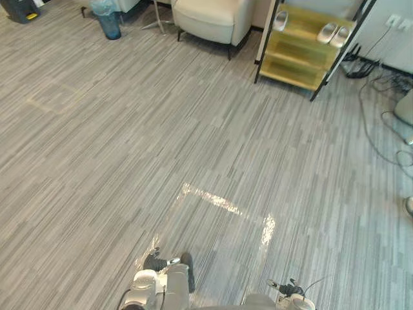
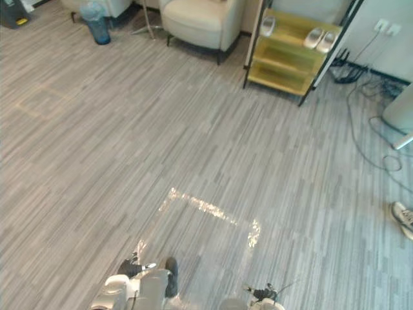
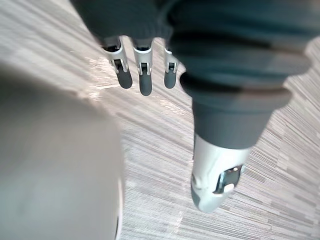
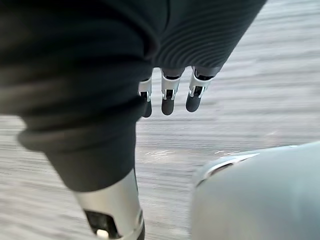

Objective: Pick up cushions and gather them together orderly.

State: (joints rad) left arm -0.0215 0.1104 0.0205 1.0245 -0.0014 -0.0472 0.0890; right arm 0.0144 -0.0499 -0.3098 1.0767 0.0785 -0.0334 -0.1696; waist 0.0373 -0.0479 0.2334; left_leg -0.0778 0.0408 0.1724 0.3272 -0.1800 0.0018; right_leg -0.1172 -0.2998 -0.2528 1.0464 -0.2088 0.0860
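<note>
1. Left hand (image 3: 145,76) hangs above the striped carpet (image 1: 161,129), fingers straight, empty.
2. Right hand (image 4: 170,95): fingers loose, empty.
3. Yellow shelf (image 1: 293,57) carries white shoes (image 1: 333,32); cream armchair (image 1: 210,19) beside it.

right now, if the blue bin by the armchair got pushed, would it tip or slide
The bin looks taller than wide, so a high push would probably tip it. Its loose bag liner would likely crumple if grabbed.
</note>
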